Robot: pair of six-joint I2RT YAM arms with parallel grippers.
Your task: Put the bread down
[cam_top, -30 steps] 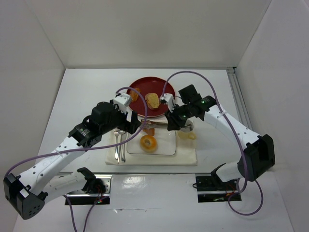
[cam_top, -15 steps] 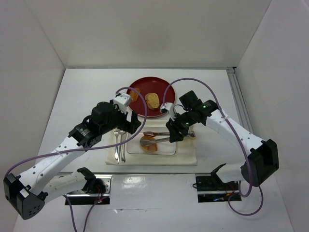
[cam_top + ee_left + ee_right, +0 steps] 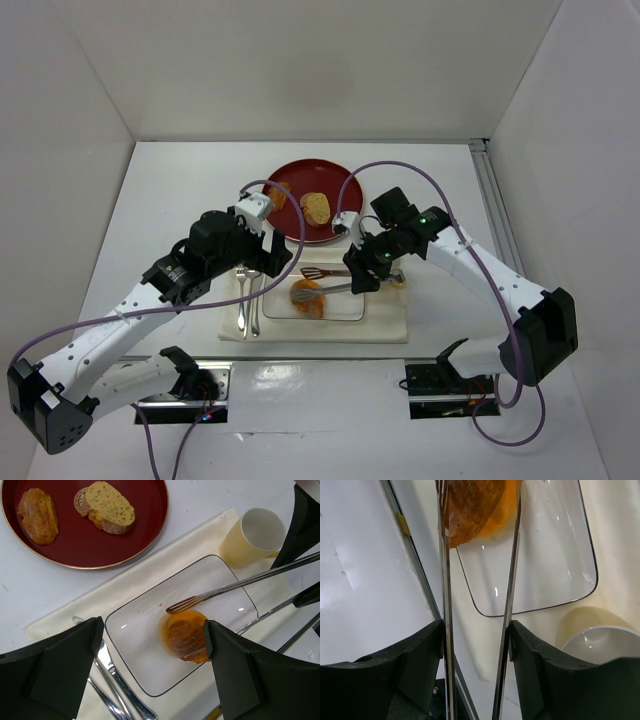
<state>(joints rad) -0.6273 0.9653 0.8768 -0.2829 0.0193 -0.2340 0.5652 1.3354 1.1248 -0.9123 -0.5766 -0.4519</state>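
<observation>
The bread (image 3: pixel 307 297), an orange-brown chunk on a round orange puddle of sauce, lies on the clear rectangular plate (image 3: pixel 345 305). It also shows in the left wrist view (image 3: pixel 185 635) and the right wrist view (image 3: pixel 475 505). My right gripper (image 3: pixel 362 272) (image 3: pixel 476 645) is partly open, holding metal tongs (image 3: pixel 335 280). The tong arms (image 3: pixel 510 595) reach to either side of the bread, and one tip (image 3: pixel 182 605) touches its far edge. My left gripper (image 3: pixel 272 258) (image 3: pixel 152 635) is open and empty, hovering above the plate (image 3: pixel 135 630) with the bread between its fingers in view.
A cream cup (image 3: pixel 397 280) (image 3: pixel 252 535) stands right of the plate. A red round plate (image 3: pixel 290 180) behind holds a beige bread slice (image 3: pixel 109 514) and an orange-brown chunk (image 3: pixel 37 515). A fork and spoon (image 3: pixel 247 300) lie on the cream napkin (image 3: pixel 380 325).
My right arm moved the tongs a little toward me over the plate, keeping their tips at the bread. In the last half second the tong arms spread slightly. The left arm has stayed still.
</observation>
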